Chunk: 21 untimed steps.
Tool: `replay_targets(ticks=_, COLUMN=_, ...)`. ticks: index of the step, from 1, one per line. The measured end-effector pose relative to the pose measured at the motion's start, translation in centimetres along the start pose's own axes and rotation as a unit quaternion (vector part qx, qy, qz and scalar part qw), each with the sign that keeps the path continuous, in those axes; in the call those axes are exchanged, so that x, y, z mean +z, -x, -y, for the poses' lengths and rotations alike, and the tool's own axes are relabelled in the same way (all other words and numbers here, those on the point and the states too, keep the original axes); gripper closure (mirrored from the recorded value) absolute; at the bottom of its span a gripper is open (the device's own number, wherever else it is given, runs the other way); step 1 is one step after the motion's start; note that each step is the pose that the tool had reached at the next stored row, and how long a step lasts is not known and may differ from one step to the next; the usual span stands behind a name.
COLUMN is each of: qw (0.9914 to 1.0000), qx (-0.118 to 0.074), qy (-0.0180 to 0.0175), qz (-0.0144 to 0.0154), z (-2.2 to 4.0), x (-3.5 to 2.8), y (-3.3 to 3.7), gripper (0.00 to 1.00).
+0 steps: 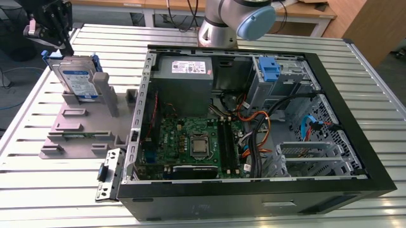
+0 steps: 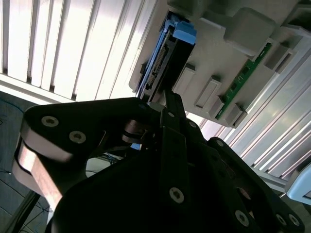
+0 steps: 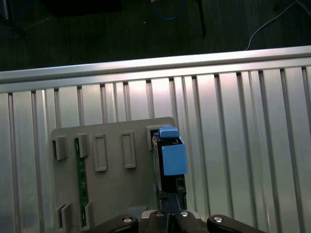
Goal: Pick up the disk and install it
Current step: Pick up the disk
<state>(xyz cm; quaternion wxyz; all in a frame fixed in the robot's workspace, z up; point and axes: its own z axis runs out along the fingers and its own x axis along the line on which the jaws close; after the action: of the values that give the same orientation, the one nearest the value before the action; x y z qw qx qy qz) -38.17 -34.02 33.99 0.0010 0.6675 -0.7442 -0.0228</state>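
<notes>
Pincer [image 3: 170,212] fingers were seen pressed together just above the disk [image 3: 171,156], which was stood on edge in a grey holder [image 3: 112,194]; its white-and-blue label [image 1: 79,80] could not be read.

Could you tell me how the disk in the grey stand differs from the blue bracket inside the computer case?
The disk stands on edge in the grey stand outside the computer case; the blue bracket sits inside it. The disk shows a silver drive with a white-and-blue label; the bracket looks like bare plastic. The gripper is close above the disk, far from the bracket. Both have blue plastic.
</notes>
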Motion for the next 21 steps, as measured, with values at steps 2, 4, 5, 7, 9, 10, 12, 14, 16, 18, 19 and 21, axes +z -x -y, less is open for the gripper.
replay_targets(ticks=2, qw=1.00000, qx=0.000, qy=0.0001, qz=-0.0001, z=0.00, x=0.00, y=0.00, gripper=0.89)
replay_targets(ticks=4, qw=1.00000, qx=0.000, qy=0.0001, qz=0.0000, z=0.00, x=0.00, y=0.00, gripper=0.89)
replay_targets(ticks=5, qw=1.00000, qx=0.000, qy=0.0001, qz=-0.0001, z=0.00, x=0.01, y=0.00, gripper=0.89)
replay_targets(ticks=7, qw=1.00000, qx=0.000, qy=0.0000, qz=-0.0002, z=0.01, x=0.09, y=0.00, gripper=0.89)
replay_targets(ticks=9, qw=1.00000, qx=0.000, qy=0.0001, qz=-0.0003, z=0.01, x=0.08, y=0.00, gripper=0.89)
replay_targets(ticks=10, qw=1.00000, qx=0.000, qy=0.0001, qz=-0.0003, z=0.01, x=0.09, y=0.00, gripper=0.89)
replay_targets(ticks=12, qw=1.00000, qx=0.000, qy=0.0000, qz=-0.0003, z=0.01, x=0.10, y=0.00, gripper=0.89)
replay_targets(ticks=14, qw=1.00000, qx=0.000, qy=-0.0001, qz=-0.0002, z=0.00, x=0.12, y=0.13, gripper=0.89)
replay_targets(ticks=16, qw=1.00000, qx=0.000, qy=-0.0001, qz=-0.0002, z=-0.02, x=0.13, y=0.26, gripper=0.89)
replay_targets(ticks=18, qw=1.00000, qx=0.000, qy=0.0000, qz=-0.0003, z=-0.02, x=0.19, y=0.28, gripper=0.89)
replay_targets(ticks=19, qw=1.00000, qx=-0.001, qy=0.0000, qz=-0.0003, z=-0.02, x=0.21, y=0.29, gripper=0.89)
replay_targets(ticks=21, qw=0.99999, qx=-0.003, qy=0.0002, qz=-0.0005, z=-0.02, x=0.24, y=0.29, gripper=0.89)
